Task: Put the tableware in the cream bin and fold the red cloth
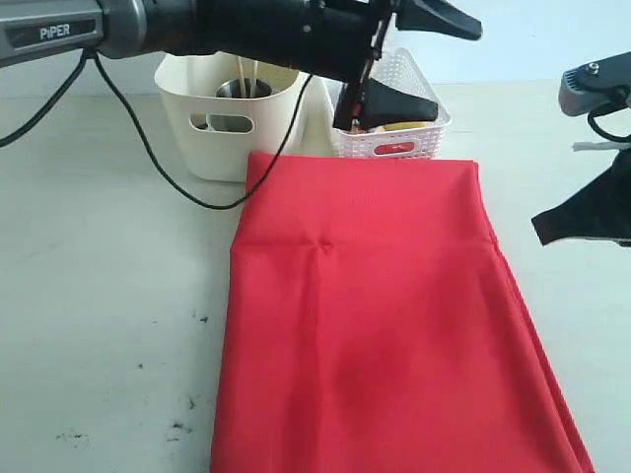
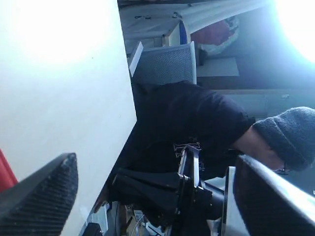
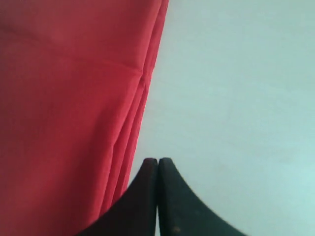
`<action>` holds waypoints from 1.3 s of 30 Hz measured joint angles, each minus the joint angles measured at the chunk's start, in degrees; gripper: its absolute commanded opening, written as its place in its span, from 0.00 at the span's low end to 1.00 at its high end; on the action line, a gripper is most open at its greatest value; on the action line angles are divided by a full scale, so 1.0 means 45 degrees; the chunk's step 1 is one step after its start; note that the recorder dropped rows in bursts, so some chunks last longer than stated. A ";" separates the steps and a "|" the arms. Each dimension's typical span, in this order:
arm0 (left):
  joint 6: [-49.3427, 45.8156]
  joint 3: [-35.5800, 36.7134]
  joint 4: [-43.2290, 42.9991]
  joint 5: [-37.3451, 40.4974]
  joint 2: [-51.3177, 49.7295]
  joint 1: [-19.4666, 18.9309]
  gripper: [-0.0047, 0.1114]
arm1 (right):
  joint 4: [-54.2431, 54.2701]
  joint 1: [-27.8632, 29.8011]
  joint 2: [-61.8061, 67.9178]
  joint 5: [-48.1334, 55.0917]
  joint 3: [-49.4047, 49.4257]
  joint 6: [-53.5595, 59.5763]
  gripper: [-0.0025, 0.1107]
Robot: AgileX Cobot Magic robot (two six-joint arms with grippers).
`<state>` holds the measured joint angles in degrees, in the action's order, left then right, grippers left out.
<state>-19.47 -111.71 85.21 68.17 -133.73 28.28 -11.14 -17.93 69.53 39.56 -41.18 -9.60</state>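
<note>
The red cloth point(image 1: 375, 315) lies folded into a long layered strip down the middle of the table. Behind it at the back left stands the cream bin point(image 1: 212, 123), with the steel cup point(image 1: 242, 91) and the chopsticks point(image 1: 244, 71) showing inside; other tableware is hidden. My left gripper point(image 1: 449, 64) hangs open and empty above the far end of the cloth, near the lattice basket; its fingers point(image 2: 44, 196) stand wide apart. My right gripper point(image 3: 158, 162) is shut on nothing, over bare table just beside the cloth's stacked edge point(image 3: 140, 98), at the right point(image 1: 557, 222).
A white lattice basket point(image 1: 419, 138) with a yellow food item point(image 1: 402, 125) stands behind the cloth, right of the bin. The left arm's black cable point(image 1: 158, 163) droops onto the table in front of the bin. A person point(image 2: 197, 123) is beyond the table edge.
</note>
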 measured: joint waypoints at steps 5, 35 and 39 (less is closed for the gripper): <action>-0.0108 0.0000 -0.0534 0.0174 0.0004 -0.0394 0.71 | 0.1146 0.0000 -0.0163 -0.0047 0.0000 0.0738 0.02; 0.4972 0.1397 -1.8032 0.0369 0.5887 -0.0521 0.06 | 0.8035 -0.0646 0.5674 -0.1086 -0.2206 0.6766 0.02; 0.5403 0.2668 -1.9436 0.0398 0.7284 -0.0517 0.04 | 0.8035 -0.1624 0.6427 -0.1086 -0.3088 0.6868 0.02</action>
<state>4.85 -99.70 -2.25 69.96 -100.95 25.95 25.02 -25.23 98.45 34.67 -55.08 21.31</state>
